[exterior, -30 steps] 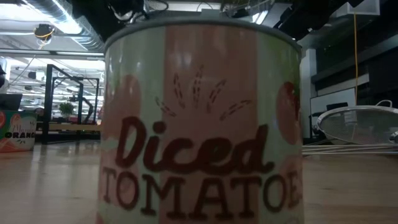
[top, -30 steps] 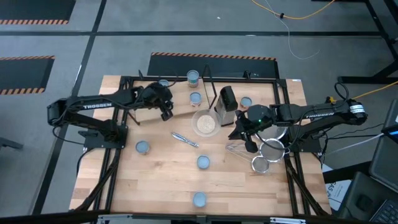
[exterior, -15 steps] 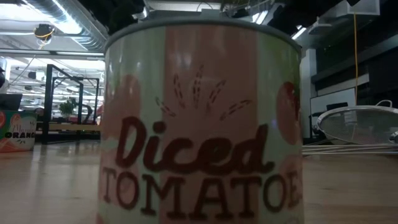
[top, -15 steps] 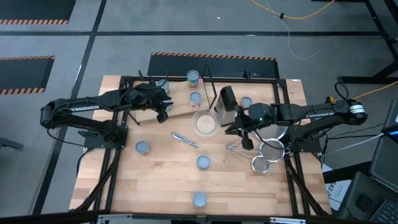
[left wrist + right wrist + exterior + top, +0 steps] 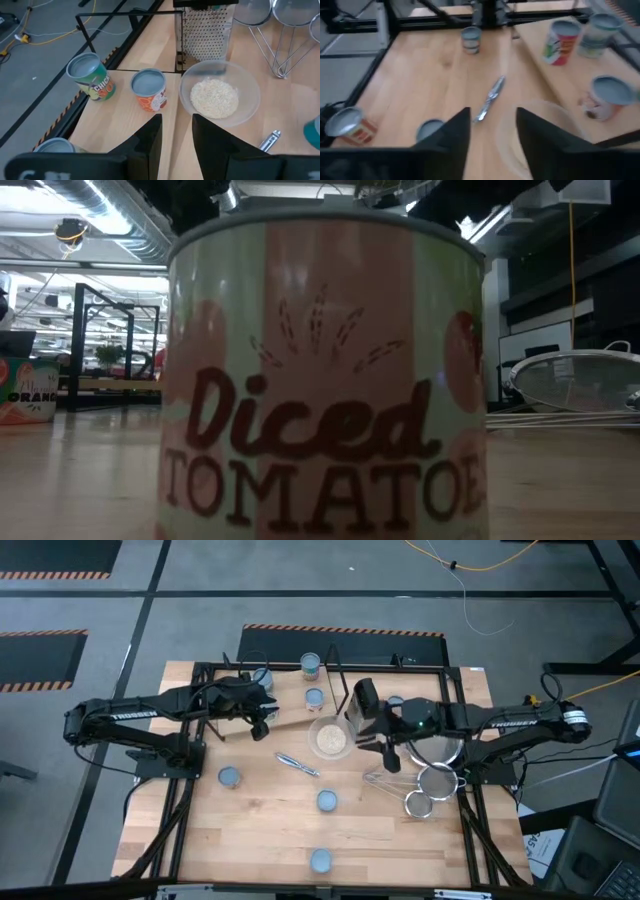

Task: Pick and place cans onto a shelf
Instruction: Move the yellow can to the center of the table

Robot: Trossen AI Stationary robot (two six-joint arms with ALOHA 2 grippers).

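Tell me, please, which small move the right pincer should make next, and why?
Probably swing the right pincer toward the loose can on the tabletop and lower over it. The pincer is open and empty, and that can seems the nearest one not yet on the shelf. The left pincer waits open at the shelf.

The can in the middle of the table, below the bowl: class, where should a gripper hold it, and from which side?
Grip the can across its round side wall, coming straight down from above. It stands upright with its flat top up, apart from the bowl, with bare table around it.
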